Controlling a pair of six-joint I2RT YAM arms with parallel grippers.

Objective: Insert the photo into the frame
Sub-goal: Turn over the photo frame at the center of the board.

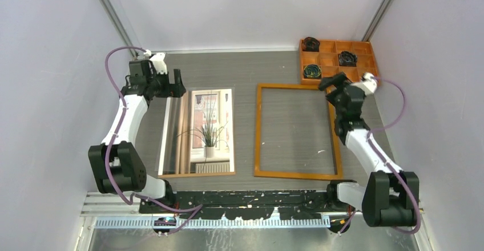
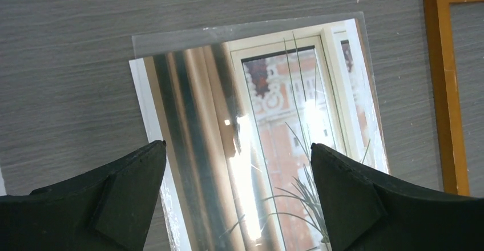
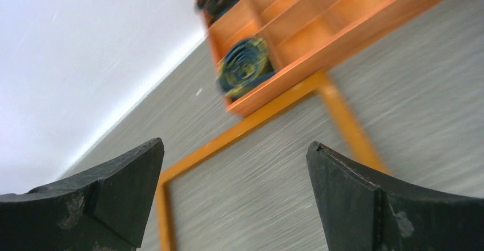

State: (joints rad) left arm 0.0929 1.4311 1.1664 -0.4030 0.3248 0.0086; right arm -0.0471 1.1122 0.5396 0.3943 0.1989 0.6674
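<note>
the grey counter (image 1: 285, 74) carries everything. largest on it is the frame (image 1: 258, 131), lying flat on the right half with bare counter grain showing through its opening, so we judge it has nothing in it yet. to its left, near but apart, lies the photo (image 1: 208, 125), flat and face up, plant and red building showing. a clear sheet (image 2: 245, 31) seems to lie over it, shifted a little off its edges. the tray (image 1: 329, 50) sits at the far right corner, just beyond the frame. the left hand (image 2: 237, 144) hangs above the photo's far end, jaws spread wide and holding nothing. the right hand (image 3: 234, 142) hangs over the frame's far right corner, equally wide and empty. we take this as the opening step: reaching for the photo. the next move calls for the left hand to come down on a thin, flat, glossy print, so a pinch at an edge or corner looks likelier than a grab from above, and the clear sheet may slide with it.
</note>
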